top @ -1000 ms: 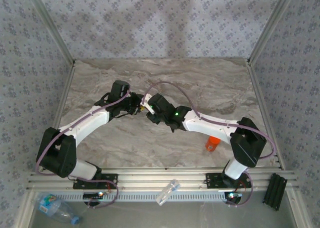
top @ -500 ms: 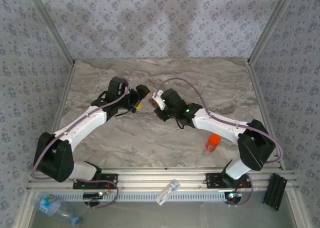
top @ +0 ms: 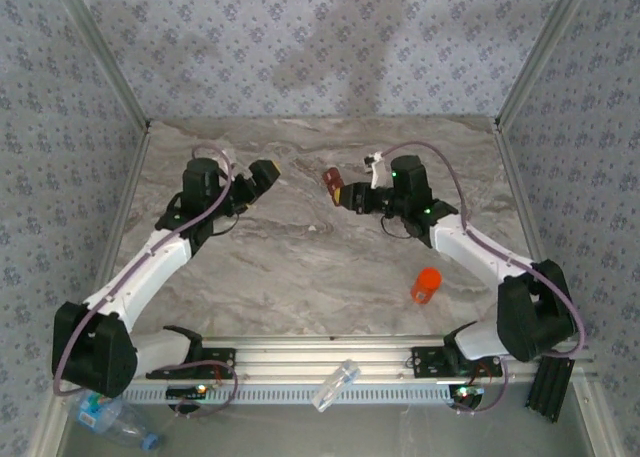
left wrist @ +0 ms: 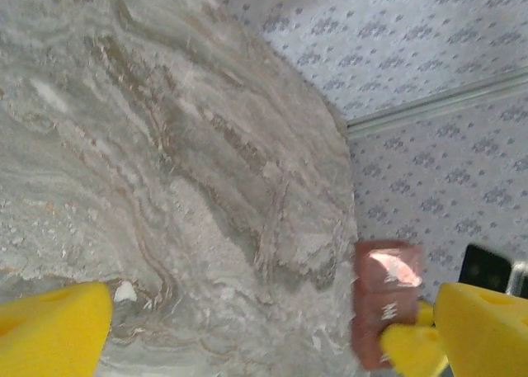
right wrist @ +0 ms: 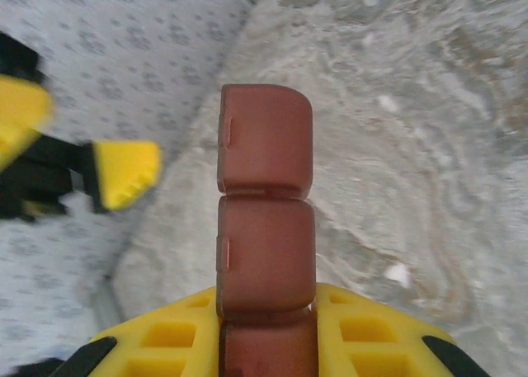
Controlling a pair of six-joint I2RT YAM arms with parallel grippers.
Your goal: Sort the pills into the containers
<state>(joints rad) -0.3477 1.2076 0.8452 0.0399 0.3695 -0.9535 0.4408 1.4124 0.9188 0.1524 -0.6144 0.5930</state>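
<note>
grey marbled table (top: 300,277) fills the middle of the overhead view. above its upper centre, the right gripper (top: 350,191) is clamped on one end of a reddish-brown pill box (top: 331,182). the box is a strip of lidded compartments that sticks out from the jaws toward the left of the frame. the left gripper (top: 264,173) sits a little further left, jaws spread wide and holding nothing, clearly apart from the strip. the orange pill bottle (top: 426,284) is on the table at lower right, well apart from both grippers; i cannot tell whether it is capped.

the step looks like bringing the pill box to a spot where it can be opened and filled. only one end is pinched, so the free end can swing. a slow, level move with the lids facing up would suit it, and the whole strip should touch down flat before the jaws let go. the left gripper would do best to come in from the side, not across the lids.

the tabletop looks smooth and hard, so a small plastic box may slide on it. walls (top: 300,37) with a blue flower pattern close in three sides. a metal rail (top: 300,352) runs along the bottom of the frame, with a clear tube (top: 336,384) on it and a water bottle (top: 105,414) at lower left.
</note>
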